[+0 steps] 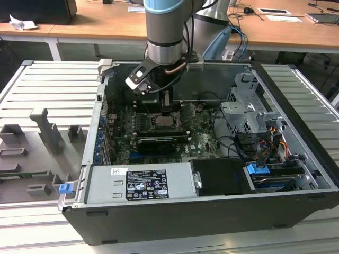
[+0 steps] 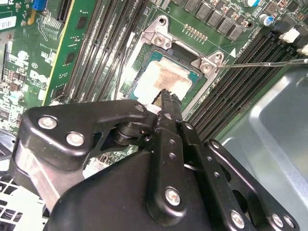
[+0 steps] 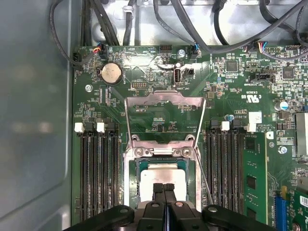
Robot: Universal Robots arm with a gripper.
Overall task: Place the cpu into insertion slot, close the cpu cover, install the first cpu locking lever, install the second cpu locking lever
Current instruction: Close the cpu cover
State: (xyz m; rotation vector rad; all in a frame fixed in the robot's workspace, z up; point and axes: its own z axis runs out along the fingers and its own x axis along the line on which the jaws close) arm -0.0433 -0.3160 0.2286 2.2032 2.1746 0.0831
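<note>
Inside the open case [image 1: 212, 211], on the motherboard [image 3: 231, 96], the cover [image 3: 166, 98] stands swung up off the slot [image 3: 142, 166]. The cpu [image 3: 163, 174] sits seated in that slot, its silver top smeared with pale, brownish residue. Memory slots [image 3: 98, 168] flank both sides, and a thin lever [image 2: 260, 63] juts free. The gripper [image 3: 164, 186] is pinched fully together with nothing in it, tips right over the cpu; whether they touch, I can't tell.

Little print is being shown legibly. A label [image 1: 139, 184] is being carried by the power supply [image 1: 183, 180]; white markings [image 3: 253, 97] are being borne by the motherboard [image 3: 159, 72] around the insertion slot [image 3: 140, 178].
</note>
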